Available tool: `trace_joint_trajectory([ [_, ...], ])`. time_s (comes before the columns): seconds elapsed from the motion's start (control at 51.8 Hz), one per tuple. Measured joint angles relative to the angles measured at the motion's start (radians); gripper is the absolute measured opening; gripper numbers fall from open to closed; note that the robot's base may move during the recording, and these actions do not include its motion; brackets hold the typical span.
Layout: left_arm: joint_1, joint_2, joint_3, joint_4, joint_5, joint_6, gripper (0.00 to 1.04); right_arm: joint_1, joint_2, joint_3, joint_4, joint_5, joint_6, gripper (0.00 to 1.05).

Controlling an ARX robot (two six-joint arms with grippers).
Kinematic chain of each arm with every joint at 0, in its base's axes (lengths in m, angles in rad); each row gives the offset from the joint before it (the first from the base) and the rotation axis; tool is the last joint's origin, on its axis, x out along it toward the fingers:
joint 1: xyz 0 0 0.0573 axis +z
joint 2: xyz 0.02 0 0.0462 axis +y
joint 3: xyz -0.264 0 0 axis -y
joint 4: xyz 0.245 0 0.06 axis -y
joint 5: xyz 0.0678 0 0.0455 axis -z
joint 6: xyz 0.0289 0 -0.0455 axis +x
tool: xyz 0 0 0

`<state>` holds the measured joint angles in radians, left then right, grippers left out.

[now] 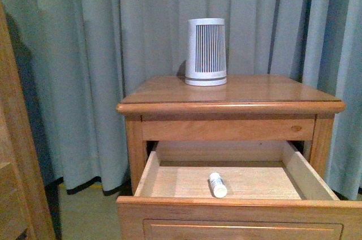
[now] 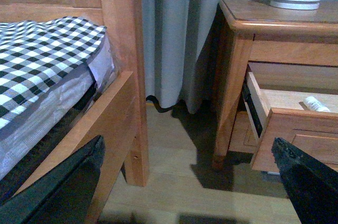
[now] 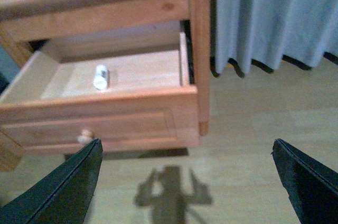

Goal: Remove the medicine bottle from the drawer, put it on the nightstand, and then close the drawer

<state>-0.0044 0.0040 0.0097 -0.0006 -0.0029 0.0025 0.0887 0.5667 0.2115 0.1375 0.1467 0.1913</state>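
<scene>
The small white medicine bottle [image 1: 217, 184] lies on its side on the pale floor of the pulled-out upper drawer [image 1: 169, 206] of the orange-brown nightstand [image 1: 169, 90]. The bottle also shows in the left wrist view [image 2: 316, 104] and the right wrist view [image 3: 100, 76]. The drawer's round knob [image 3: 85, 138] shows in the right wrist view. My left gripper [image 2: 190, 174] is open and empty, high over the floor, facing the gap between the bed and the nightstand. My right gripper [image 3: 186, 176] is open and empty, over the floor in front of the drawer. Neither arm shows in the front view.
A white ribbed tapered device [image 1: 206, 52] stands at the back of the nightstand top. Grey-blue curtains [image 1: 85, 53] hang behind. A wooden bed frame [image 2: 124, 49] with a checked mattress [image 2: 42, 55] stands left of the nightstand. The floor [image 3: 253, 129] is pale wood.
</scene>
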Motion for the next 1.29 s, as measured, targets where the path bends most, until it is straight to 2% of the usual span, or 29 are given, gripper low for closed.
trace_joint_trajectory([
  [0.058,0.0,0.0,0.0,0.0,0.0,0.0,0.98,0.006,0.182,0.093,0.087,-0.01,0.018,0.98],
  [0.135,0.0,0.0,0.0,0.0,0.0,0.0,0.98,0.015,0.387,0.225,0.106,-0.01,0.03,0.98],
  [0.386,0.0,0.0,0.0,0.0,0.0,0.0,0.98,0.096,1.016,0.726,-0.103,-0.012,0.03,0.98],
  [0.656,0.0,0.0,0.0,0.0,0.0,0.0,0.98,0.177,1.399,1.112,-0.186,0.044,0.041,0.98],
  [0.926,0.0,0.0,0.0,0.0,0.0,0.0,0.98,0.217,1.679,1.351,-0.212,0.132,0.057,0.98],
  [1.293,0.0,0.0,0.0,0.0,0.0,0.0,0.98,0.215,1.855,1.526,-0.216,0.146,0.056,0.98],
])
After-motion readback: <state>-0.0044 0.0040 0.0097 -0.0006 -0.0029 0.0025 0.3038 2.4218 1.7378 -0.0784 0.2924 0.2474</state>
